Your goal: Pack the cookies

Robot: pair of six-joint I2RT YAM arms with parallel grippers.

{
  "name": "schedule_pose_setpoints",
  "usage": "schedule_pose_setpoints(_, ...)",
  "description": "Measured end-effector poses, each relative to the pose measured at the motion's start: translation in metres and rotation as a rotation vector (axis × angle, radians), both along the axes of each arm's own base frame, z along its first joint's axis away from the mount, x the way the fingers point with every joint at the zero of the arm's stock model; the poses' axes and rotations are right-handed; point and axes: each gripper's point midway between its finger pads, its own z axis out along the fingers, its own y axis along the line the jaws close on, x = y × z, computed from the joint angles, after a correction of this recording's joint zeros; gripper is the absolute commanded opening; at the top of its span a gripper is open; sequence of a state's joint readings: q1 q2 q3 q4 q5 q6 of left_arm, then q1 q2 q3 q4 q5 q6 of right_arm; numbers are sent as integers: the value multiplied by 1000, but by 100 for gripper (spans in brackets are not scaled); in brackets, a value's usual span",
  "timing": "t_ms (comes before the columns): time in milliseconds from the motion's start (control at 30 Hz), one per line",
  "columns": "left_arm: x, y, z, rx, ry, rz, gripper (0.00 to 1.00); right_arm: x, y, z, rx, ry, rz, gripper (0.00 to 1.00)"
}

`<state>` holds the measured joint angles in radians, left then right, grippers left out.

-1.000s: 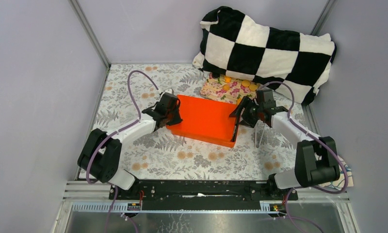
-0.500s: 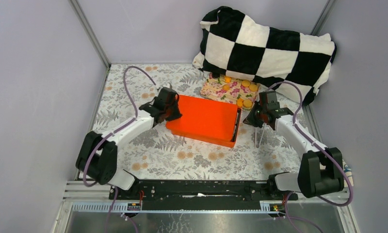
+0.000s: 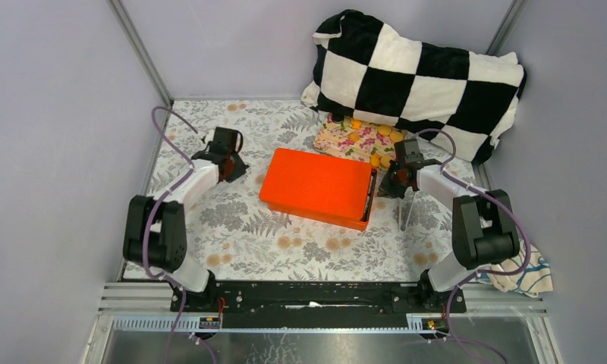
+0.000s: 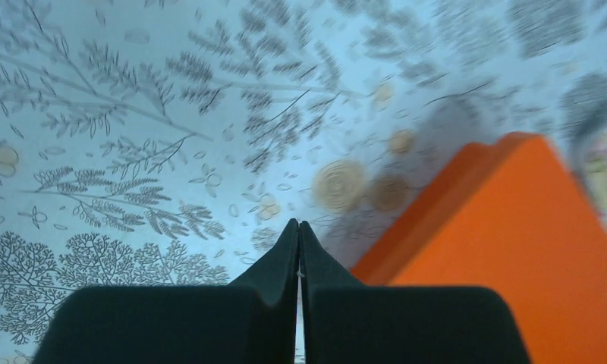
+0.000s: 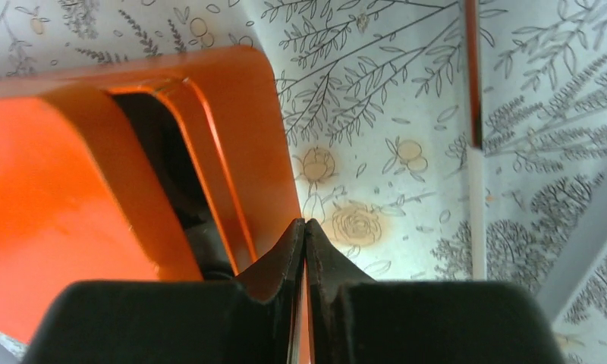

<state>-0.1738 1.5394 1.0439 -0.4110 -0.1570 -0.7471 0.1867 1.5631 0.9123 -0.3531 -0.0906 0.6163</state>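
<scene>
The cookies lie on the floral tray, just beyond the right gripper, whose jaws are together. The left gripper, also closed, has withdrawn leftward from the orange box.

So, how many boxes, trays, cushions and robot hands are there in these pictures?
orange box: 1
floral tray: 1
checkered cushion: 1
hands: 2, the left hand and the right hand
Total: 5
</scene>
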Motion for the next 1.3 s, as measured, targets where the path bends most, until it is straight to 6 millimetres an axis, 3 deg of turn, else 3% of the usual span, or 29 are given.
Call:
schedule_pose_setpoints(133, -16, -3, -43, -5, 111, -18, 0, 4, 5, -17, 14, 27, 16, 4)
schedule_pose_setpoints(233, -20, -11, -55, -30, 136, -43, 0, 6, 11, -28, 43, 51, 48, 3)
schedule_pose_setpoints(567, -7, -58, -44, -89, 48, -174, 0, 24, 39, -29, 168, 40, 173, 3)
schedule_pose_setpoints(933, -13, -36, -46, -45, 41, -125, 0, 49, 72, -17, 151, -9, 309, 3)
schedule_pose_setpoints(1167, -24, -42, -50, -70, 47, -146, 0, 50, 61, -11, 1, 8, 274, 2)
schedule_pose_setpoints(1300, -38, -53, -59, -99, 85, -179, 0, 51, 42, 15, -135, -49, 190, 2)
